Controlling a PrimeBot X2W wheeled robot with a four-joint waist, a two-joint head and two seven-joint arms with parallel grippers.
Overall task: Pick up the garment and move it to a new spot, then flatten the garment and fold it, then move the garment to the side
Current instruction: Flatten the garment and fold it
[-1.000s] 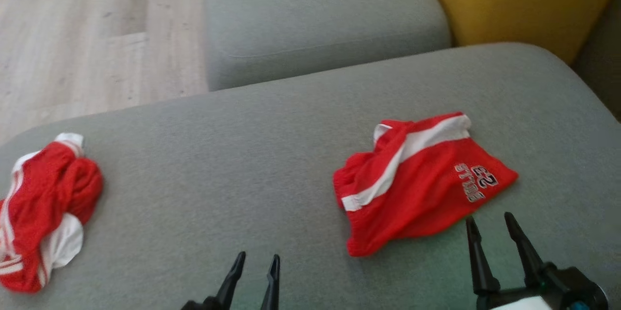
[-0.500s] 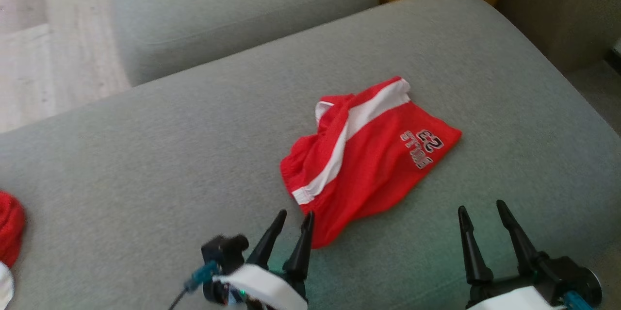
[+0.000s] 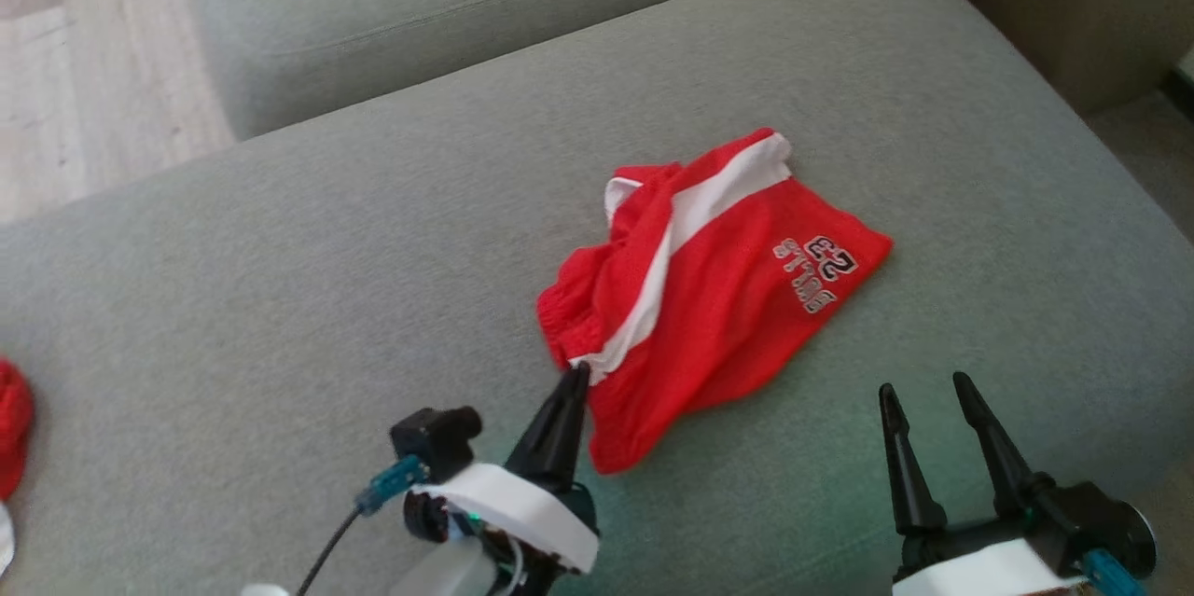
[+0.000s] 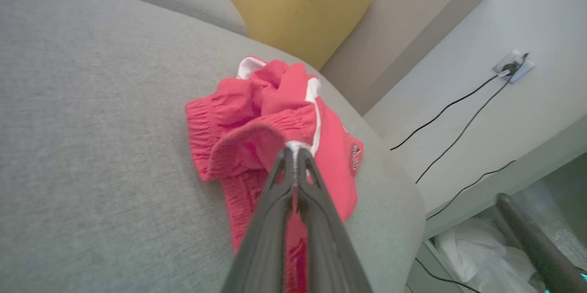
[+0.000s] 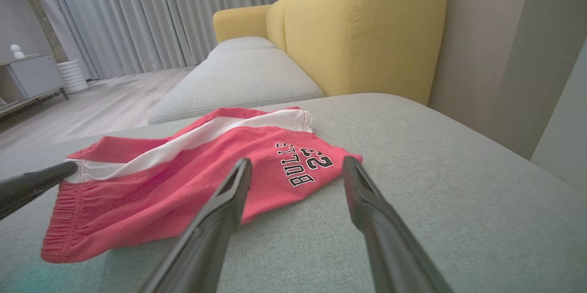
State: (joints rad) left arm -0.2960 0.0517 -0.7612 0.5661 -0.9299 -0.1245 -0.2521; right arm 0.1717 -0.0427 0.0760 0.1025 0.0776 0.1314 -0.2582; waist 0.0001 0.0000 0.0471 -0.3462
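Garment (image 3: pixel 718 298) edge pinched in L tool (image 3: pixel 577 372); R tool (image 3: pixel 922 382) spread wide.

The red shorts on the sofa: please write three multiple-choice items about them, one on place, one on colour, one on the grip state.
1. Where do the red shorts lie?
A) on the grey seat cushion
B) on the floor
C) on the yellow backrest

2. What colour is their side stripe?
A) black
B) white
C) blue

3. How do the left jaws stand?
A) wide open
B) shut on the shorts' waistband
C) shut on nothing

Answers: 1 A, grey fabric lies all around them; 2 B, a white band crosses the red; 3 B, cloth is pinched between the tips.
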